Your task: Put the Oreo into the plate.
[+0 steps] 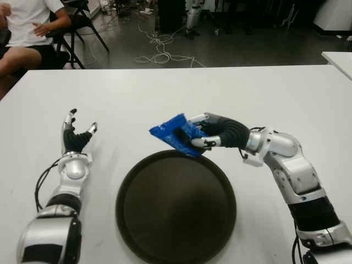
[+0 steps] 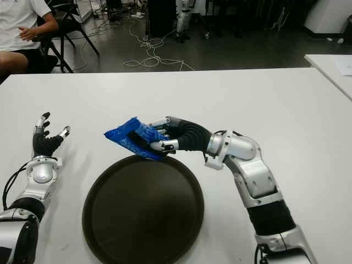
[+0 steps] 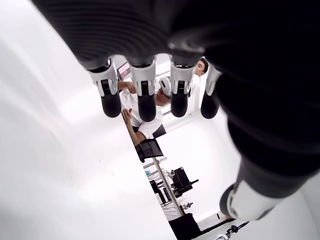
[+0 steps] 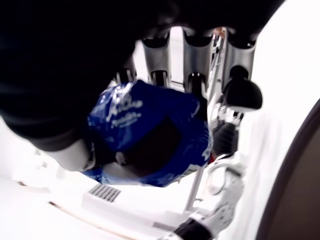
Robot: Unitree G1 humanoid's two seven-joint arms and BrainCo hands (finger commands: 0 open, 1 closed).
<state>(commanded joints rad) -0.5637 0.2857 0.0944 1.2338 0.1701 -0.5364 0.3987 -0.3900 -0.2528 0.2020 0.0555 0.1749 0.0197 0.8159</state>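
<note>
My right hand (image 1: 199,132) is shut on a blue Oreo packet (image 1: 175,133), held in the air just over the far rim of the dark round plate (image 1: 176,206). The right wrist view shows the packet (image 4: 150,135) pinched between thumb and curled fingers (image 4: 242,94), with the plate's rim (image 4: 295,180) beside it. The plate sits on the white table (image 1: 165,93) near its front edge and holds nothing. My left hand (image 1: 76,135) shows left of the plate with its fingers (image 3: 142,95) spread and nothing in them.
A person (image 1: 25,30) in a white shirt sits on a chair beyond the table's far left corner. Cables (image 1: 159,49) lie on the floor behind the table. Another white table's corner (image 1: 338,60) shows at far right.
</note>
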